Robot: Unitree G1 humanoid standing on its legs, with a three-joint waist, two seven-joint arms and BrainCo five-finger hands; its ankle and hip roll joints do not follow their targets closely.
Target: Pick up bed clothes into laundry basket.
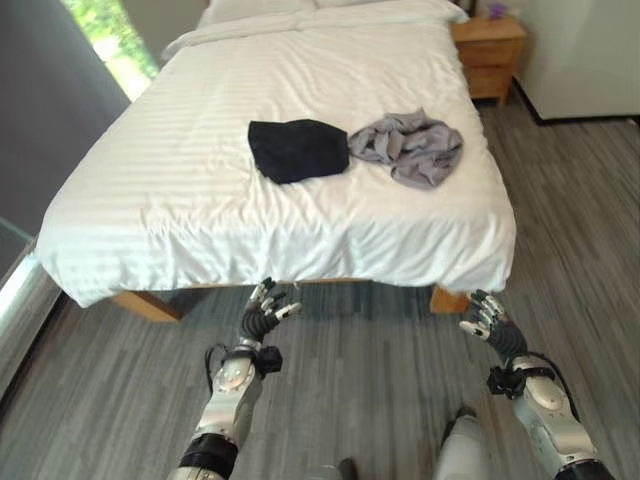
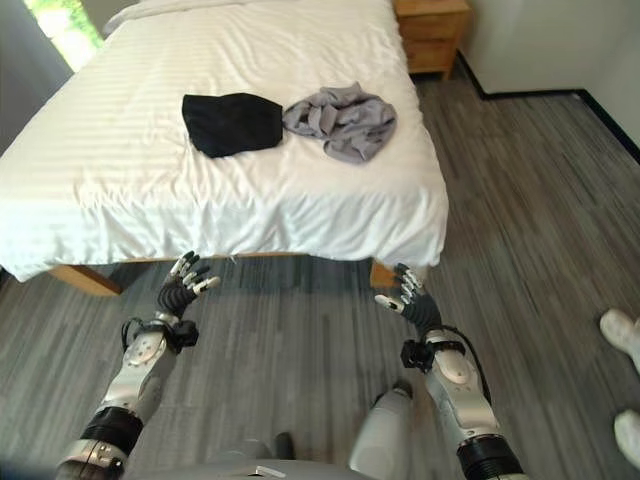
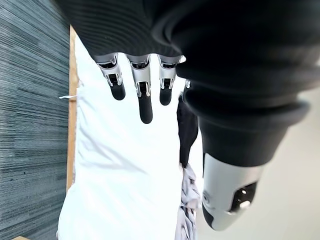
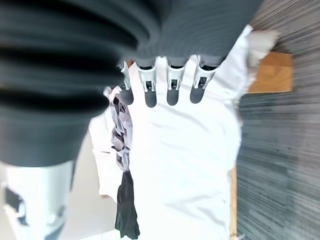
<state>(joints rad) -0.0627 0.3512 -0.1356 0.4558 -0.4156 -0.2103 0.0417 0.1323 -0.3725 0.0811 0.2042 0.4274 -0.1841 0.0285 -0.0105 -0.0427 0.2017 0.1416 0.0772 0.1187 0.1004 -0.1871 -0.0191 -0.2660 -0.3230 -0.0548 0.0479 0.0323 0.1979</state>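
Note:
A black garment (image 1: 298, 149) lies on the white bed (image 1: 200, 200), near the middle of its near half. A crumpled grey garment (image 1: 410, 148) lies just to its right, touching it. My left hand (image 1: 266, 312) hovers open over the floor just before the bed's near edge, holding nothing. Level with the bed's near right corner, my right hand (image 1: 489, 322) is open and empty too. Both garments show past the fingers in the wrist views: the black one (image 4: 127, 210) and the grey one (image 4: 120, 135).
A wooden nightstand (image 1: 490, 52) stands at the bed's far right. Grey plank floor (image 1: 570, 220) runs along the right side of the bed. A person's white shoes (image 2: 622, 335) show at the right edge. A window (image 1: 110, 40) is at the far left.

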